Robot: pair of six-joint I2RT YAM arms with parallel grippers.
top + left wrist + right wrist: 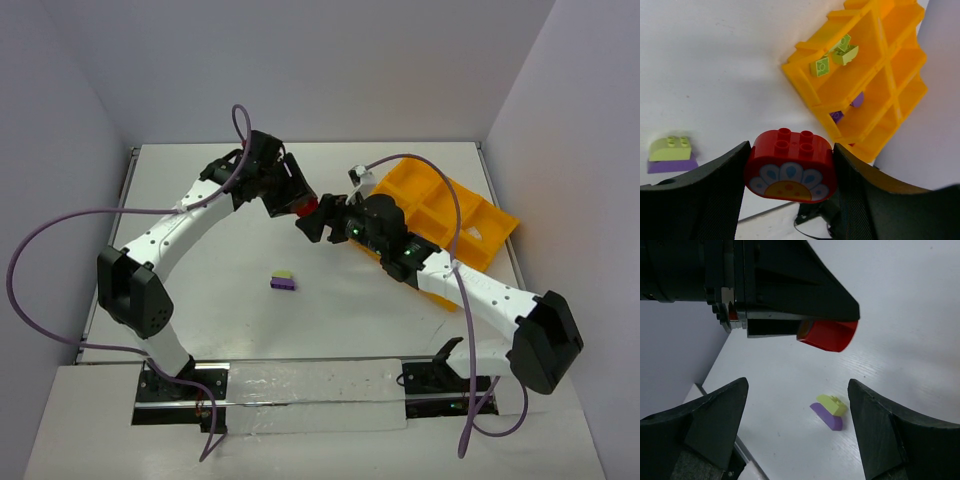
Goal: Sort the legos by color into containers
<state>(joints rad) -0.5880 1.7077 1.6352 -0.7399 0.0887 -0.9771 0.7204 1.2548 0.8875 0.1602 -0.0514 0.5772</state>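
My left gripper [790,172] is shut on a red lego [790,162] with a flower picture on its side, held above the white table. The top view shows it [306,207] just left of the orange-yellow tray [497,218]. My right gripper [797,425] stands open with nothing between its fingers, right beside the red lego [827,335]. A yellow-green lego stuck on a purple one [283,280] lies on the table below it. In the tray [805,85], one container holds yellow-green legos [820,66] and the one beside it holds purple legos [836,116].
White walls close in the table on three sides. A pale strip [320,395] lies along the near edge between the arm bases. Purple cables [60,225] loop off both arms. The right arm's forearm lies over the tray's near part.
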